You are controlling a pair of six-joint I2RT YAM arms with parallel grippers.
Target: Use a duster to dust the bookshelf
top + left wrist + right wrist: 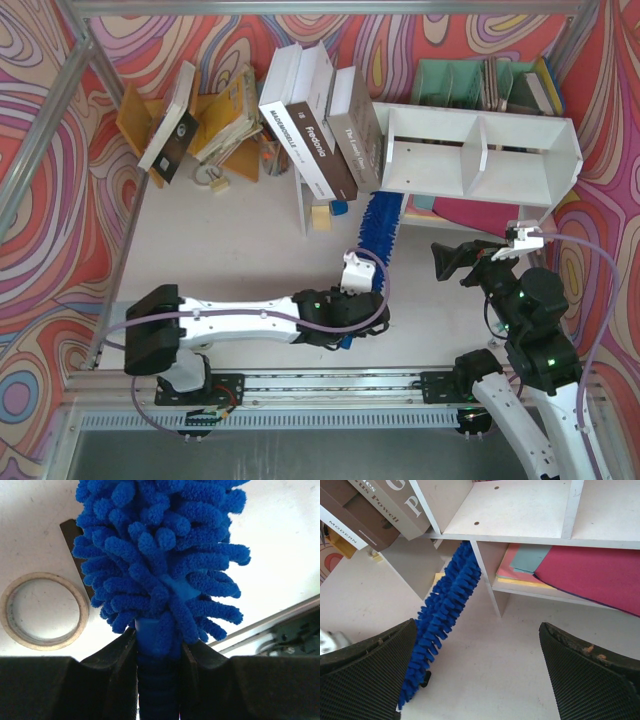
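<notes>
The white bookshelf (480,150) stands at the back right, with two open compartments and white legs; the right wrist view shows its underside and a leg (520,510). The blue fluffy duster (382,225) slants up from my left gripper (362,290) towards the shelf's left end. Its tip reaches the shelf's lower edge beside the leg (445,625). The left gripper (159,650) is shut on the duster's blue handle just below the fluff (160,555). My right gripper (455,262) is open and empty (480,680), in front of the shelf and right of the duster.
Large books (320,130) lean against the shelf's left end. A yellow-orange rack (200,120) is at the back left, a teal organizer (480,85) behind the shelf. Red and pink folders (590,575) lie under the shelf. A tape roll (44,611) lies on the table.
</notes>
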